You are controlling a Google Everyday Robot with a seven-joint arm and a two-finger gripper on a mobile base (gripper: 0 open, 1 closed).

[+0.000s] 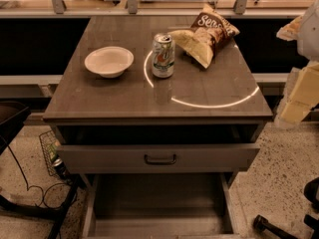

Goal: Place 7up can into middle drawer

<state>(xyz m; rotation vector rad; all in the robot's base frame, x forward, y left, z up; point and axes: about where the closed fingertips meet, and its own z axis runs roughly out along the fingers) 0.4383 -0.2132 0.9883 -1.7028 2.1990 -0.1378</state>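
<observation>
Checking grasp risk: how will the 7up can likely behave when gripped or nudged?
The 7up can stands upright, tall and narrow, so a nudge may tip it, then roll. Its shiny metal probably slips and dents. The gripper sits at the right edge, apart.

Shiny metal 7up can (163, 55), glossy wood table (124, 96), matt pincer (297, 101) (right edge)

Clear above silver-green 7up can (163, 55); crinkly brown-yellow snack bag (208, 34) close R. Grey-brown middle drawer (157, 203) open-topped; gripper (299, 101) far R.
</observation>
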